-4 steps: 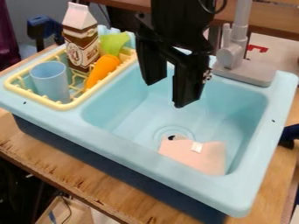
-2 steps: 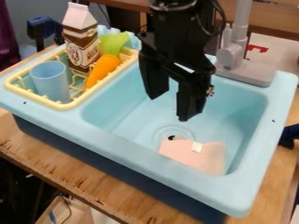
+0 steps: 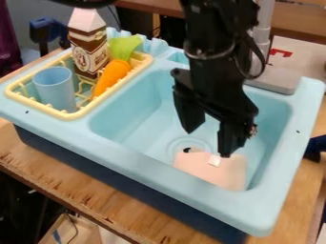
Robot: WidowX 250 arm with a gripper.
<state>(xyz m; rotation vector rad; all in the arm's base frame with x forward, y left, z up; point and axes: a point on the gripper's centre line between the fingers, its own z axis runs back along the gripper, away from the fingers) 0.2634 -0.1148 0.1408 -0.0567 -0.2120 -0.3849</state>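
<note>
The black gripper [image 3: 208, 144] hangs inside the light blue sink [image 3: 130, 159], its two fingers spread with nothing between them. Its right finger overlaps the upper edge of a pale pink flat piece [image 3: 213, 174] in the basin; whether they touch, I cannot tell. A small white patch marks the pink piece near its top. Left of the gripper, by the drain, is a small dark spot.
On the sink's left, a yellow rack [image 3: 74, 115] holds a blue cup [image 3: 55, 88], a brown and white carton [image 3: 88, 47] and an orange carrot [image 3: 112, 76] with a green top. Behind the arm stands a grey faucet [image 3: 275, 78].
The gripper has come down into the basin and shifted right, closer to the pink piece. Its fingers remain apart. The pink piece and the rack's contents have not moved.
</note>
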